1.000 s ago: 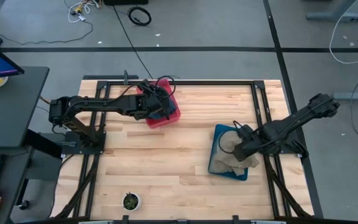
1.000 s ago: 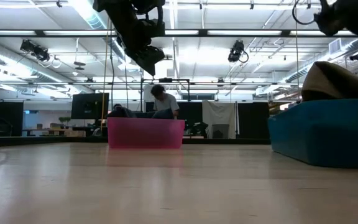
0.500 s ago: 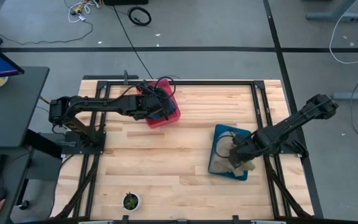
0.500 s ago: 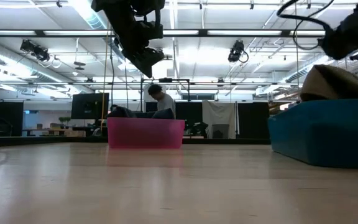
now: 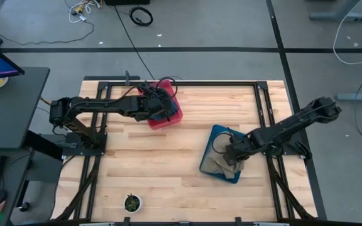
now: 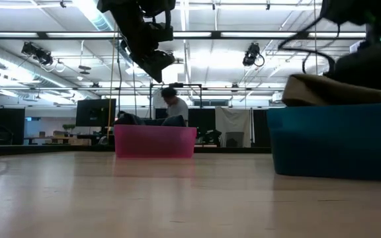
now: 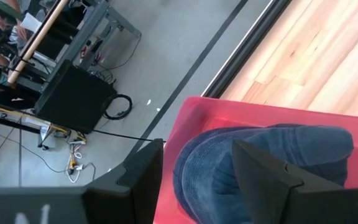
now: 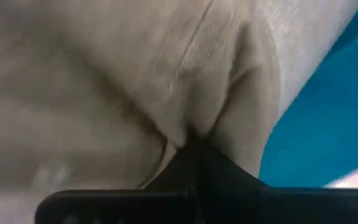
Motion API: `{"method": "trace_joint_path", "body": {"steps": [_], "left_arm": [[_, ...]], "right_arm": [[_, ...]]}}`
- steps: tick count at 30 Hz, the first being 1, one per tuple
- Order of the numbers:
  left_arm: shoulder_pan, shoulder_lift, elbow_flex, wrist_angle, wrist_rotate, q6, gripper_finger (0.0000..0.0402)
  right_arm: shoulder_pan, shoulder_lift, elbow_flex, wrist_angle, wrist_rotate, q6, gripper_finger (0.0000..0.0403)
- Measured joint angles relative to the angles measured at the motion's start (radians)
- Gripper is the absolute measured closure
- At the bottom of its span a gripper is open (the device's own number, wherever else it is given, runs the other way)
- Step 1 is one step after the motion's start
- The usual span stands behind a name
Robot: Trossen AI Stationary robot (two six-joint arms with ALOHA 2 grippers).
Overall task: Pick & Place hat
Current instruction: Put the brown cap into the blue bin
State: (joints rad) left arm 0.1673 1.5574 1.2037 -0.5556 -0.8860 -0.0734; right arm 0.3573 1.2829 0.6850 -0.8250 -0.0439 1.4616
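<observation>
A tan hat (image 5: 219, 164) lies in a blue bin (image 5: 222, 132) at the table's right middle; it also shows above the bin's rim in the low view (image 6: 316, 92). My right gripper (image 5: 229, 154) reaches into that bin and is shut on the tan hat (image 8: 104, 93). A dark blue hat (image 7: 210, 162) lies in a pink bin (image 5: 162, 120) at the far left. My left gripper (image 7: 197, 180) hangs open above the pink bin (image 6: 155, 142), clear of the blue hat. My right gripper pinches a puckered fold of the tan hat's cloth (image 8: 194, 121) between its two shut fingers (image 8: 194, 165). The cloth bunches into creases around the fingertips. The hat still lies in the blue bin; which part of the hat the fold belongs to cannot be told.
A small potted plant (image 5: 131, 203) stands near the table's near edge at the left. Black frame rails (image 5: 263, 103) run along the table's edges. Bare wood lies between the two bins. A person (image 6: 172, 104) shows in the room behind the pink bin.
My right gripper has gone toward the table's left edge inside the blue bin. The bin has slid left along the table with it and turned a little, the tan hat still inside.
</observation>
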Motion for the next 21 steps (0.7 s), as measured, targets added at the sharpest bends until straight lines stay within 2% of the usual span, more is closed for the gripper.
{"method": "trace_joint_path", "body": {"steps": [4,8,13,16,21], "left_arm": [[0.0,0.0,0.0,0.004,0.0,0.002,0.0205],[0.0,0.0,0.0,0.006,0.0,0.003,0.0205],[0.0,0.0,0.0,0.013,0.0,0.005,0.0205],[0.0,0.0,0.0,0.013,0.0,0.007,0.0205],[0.0,0.0,0.0,-0.002,0.044,0.027,0.0205]], "right_arm": [[-0.052,0.014,-0.07,0.045,-0.01,-0.006,0.0401],[-0.111,0.012,-0.072,0.035,0.019,-0.084,0.0399],[-0.211,0.012,-0.065,0.029,0.137,-0.18,0.0398],[-0.275,0.011,-0.065,0.014,0.206,-0.294,0.0398],[-0.341,-0.017,-0.006,-0.037,0.204,-0.397,0.0397]]}}
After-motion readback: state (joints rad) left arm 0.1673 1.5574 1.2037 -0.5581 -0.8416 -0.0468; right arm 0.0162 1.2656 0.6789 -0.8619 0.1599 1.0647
